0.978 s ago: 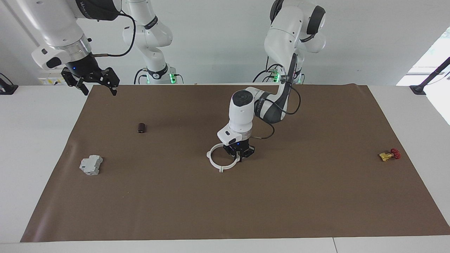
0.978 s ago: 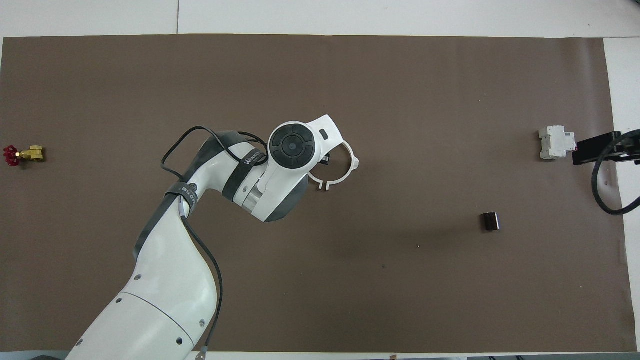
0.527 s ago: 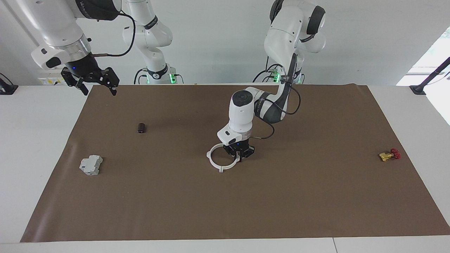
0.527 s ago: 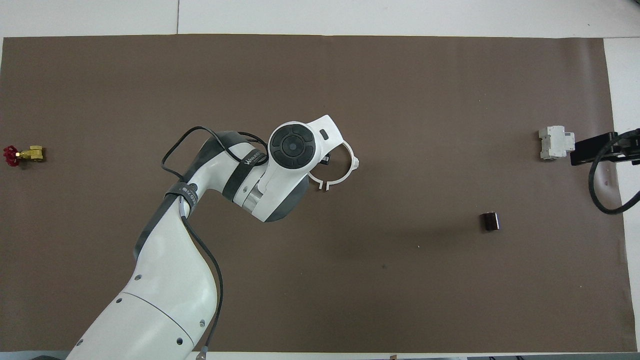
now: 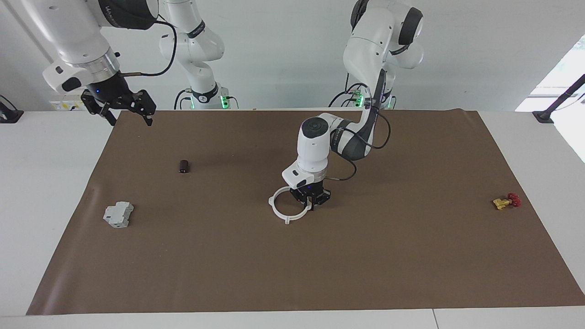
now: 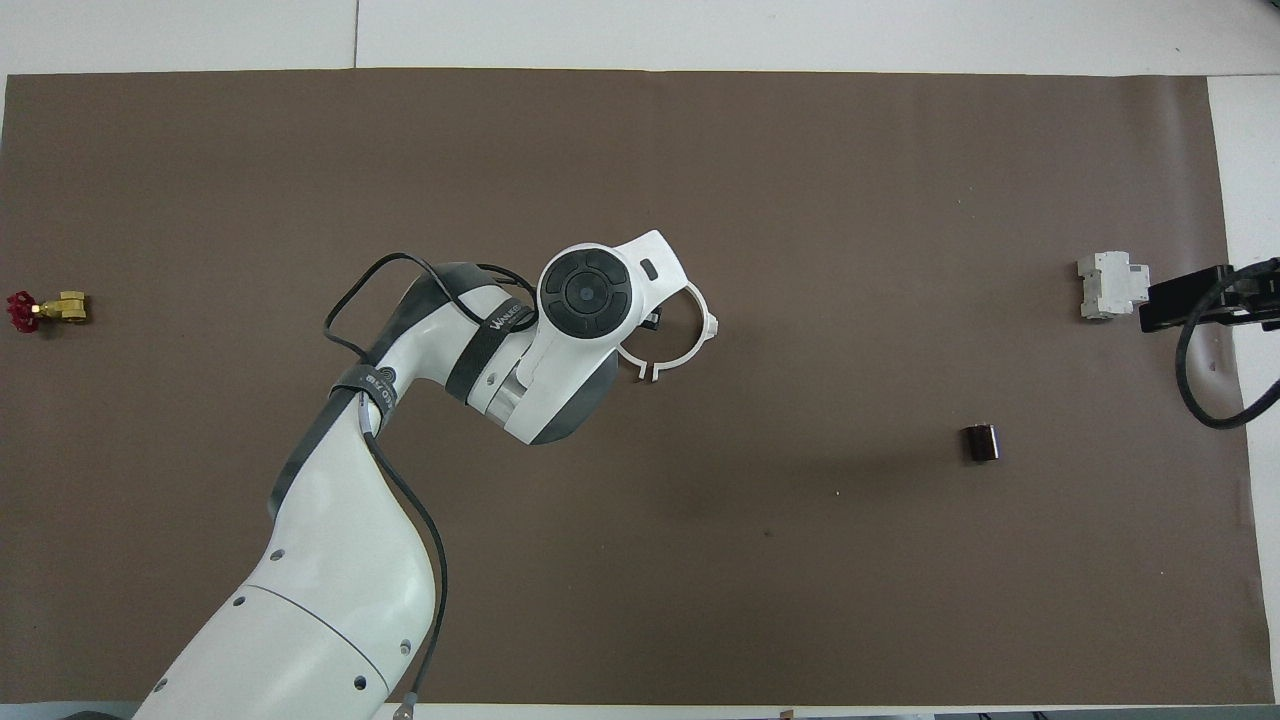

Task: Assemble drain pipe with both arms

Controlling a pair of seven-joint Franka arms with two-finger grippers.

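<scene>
The drain pipe [image 5: 276, 213] lies as one flat white ring in the middle of the brown mat [image 5: 365, 256]. My left gripper [image 5: 311, 202] points straight down at the ring's edge on the left arm's side, fingers closed on the rim. In the overhead view the left arm's wrist covers that gripper and part of the ring [image 6: 698, 346]. My right gripper [image 5: 129, 116] is open and empty, raised over the mat's edge at the right arm's end; it also shows in the overhead view [image 6: 1180, 300].
A grey boxy block [image 5: 118, 214] sits near the right arm's end of the mat [image 6: 1110, 286]. A small dark cylinder [image 5: 183, 166] lies nearer to the robots. A yellow piece with a red knob [image 5: 505, 201] lies at the left arm's end.
The right gripper has stayed where it was. The left gripper and the ring have barely moved.
</scene>
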